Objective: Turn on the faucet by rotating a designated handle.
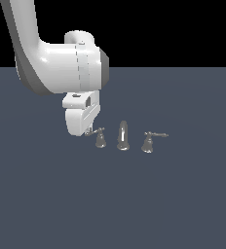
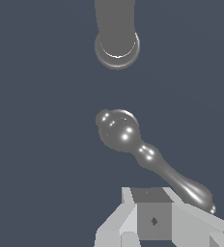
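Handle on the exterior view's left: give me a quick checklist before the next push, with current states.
1. Tool at the tip of the handle: ok.
2. Lever tip beside a finger in the wrist view: ok.
3. Actual contact with the lever: cannot tell.
4. Tool open or shut: cannot tell.
5. Spout apart from the arm: ok.
6. Other handle untouched: ok.
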